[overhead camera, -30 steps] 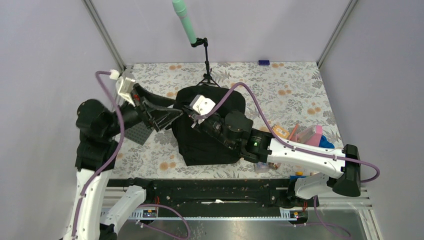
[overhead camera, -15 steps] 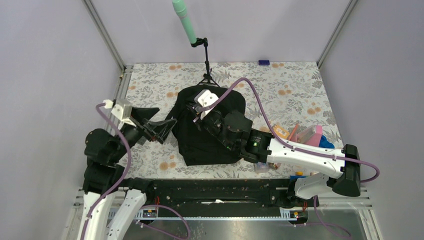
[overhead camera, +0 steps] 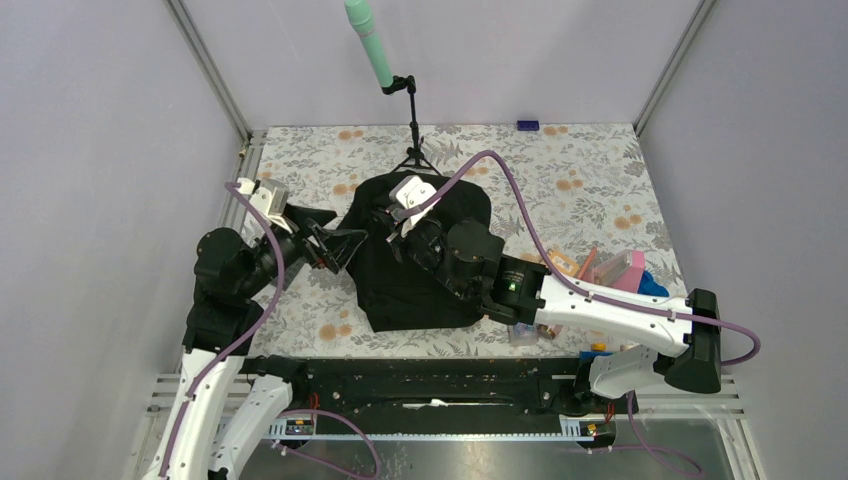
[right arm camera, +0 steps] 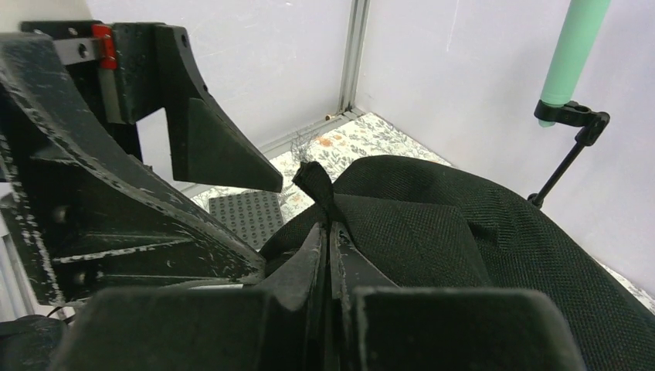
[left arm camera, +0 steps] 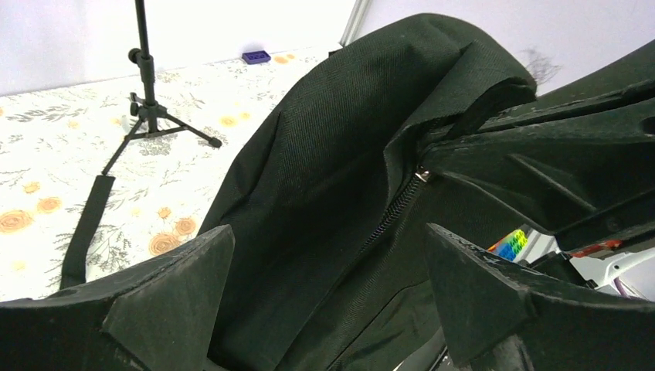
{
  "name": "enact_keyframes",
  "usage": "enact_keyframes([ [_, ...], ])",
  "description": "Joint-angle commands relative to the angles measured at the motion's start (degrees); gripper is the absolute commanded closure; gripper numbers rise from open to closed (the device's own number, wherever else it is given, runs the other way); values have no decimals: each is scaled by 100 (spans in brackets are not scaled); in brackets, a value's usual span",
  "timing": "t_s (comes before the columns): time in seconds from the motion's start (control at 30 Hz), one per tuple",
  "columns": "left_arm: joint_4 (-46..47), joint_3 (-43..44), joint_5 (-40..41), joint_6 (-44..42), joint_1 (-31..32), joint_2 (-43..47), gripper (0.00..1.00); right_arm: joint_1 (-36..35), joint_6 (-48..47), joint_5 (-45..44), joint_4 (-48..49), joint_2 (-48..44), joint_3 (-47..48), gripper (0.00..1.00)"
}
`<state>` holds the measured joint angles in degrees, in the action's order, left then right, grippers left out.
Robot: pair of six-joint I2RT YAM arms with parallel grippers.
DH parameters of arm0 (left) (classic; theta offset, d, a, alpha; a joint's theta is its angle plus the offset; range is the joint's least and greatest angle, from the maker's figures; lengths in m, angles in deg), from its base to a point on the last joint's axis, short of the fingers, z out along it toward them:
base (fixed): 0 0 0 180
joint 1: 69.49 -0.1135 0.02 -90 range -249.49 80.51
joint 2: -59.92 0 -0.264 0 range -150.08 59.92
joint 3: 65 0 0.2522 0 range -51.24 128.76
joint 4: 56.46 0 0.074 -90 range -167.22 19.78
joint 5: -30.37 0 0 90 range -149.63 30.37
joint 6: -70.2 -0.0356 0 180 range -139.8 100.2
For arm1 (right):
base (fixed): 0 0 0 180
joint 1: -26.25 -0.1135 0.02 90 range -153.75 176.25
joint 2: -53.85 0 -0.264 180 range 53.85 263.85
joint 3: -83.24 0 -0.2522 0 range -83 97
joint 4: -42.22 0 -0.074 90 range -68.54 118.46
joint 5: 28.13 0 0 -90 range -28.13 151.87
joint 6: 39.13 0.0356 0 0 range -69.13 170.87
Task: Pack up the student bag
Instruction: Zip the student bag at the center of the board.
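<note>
Grey-and-orange floral cloth (overhead camera: 600,180) covers the table, and on it lies the large, soft, black fabric student bag (overhead camera: 400,295). Your right gripper (right arm camera: 328,232) is clenched on a small black fabric loop (right arm camera: 315,182) at the bag's upper left edge. Your left gripper (overhead camera: 335,232) is spread wide and empty at the bag's left side, facing its zipper (left arm camera: 390,212). A thin black tripod stand (overhead camera: 413,150) stands just behind the bag. A small blue block (overhead camera: 527,125) lies well behind it.
</note>
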<state>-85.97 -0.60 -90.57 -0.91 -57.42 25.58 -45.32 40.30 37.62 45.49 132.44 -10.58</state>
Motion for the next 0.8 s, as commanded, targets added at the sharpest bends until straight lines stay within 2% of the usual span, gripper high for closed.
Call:
enact_keyframes([
  [0.0,408,-85,-378,24,30,-187,4,33,81,17,12,-156,364,100],
  [0.1,485,-102,-374,-27,95,-287,6,33,87,58,-77,-104,455,100],
  [0.37,546,16,-369,-220,330,-505,25,29,94,78,-171,-8,582,100],
  [0.63,547,13,-362,-372,531,-534,62,-5,43,54,-278,125,734,100],
  [0.7,552,8,-365,-398,553,-546,77,-19,33,31,-280,135,751,100],
  [0.77,551,-7,-348,-395,572,-553,98,-42,-39,-40,-271,156,782,100],
])
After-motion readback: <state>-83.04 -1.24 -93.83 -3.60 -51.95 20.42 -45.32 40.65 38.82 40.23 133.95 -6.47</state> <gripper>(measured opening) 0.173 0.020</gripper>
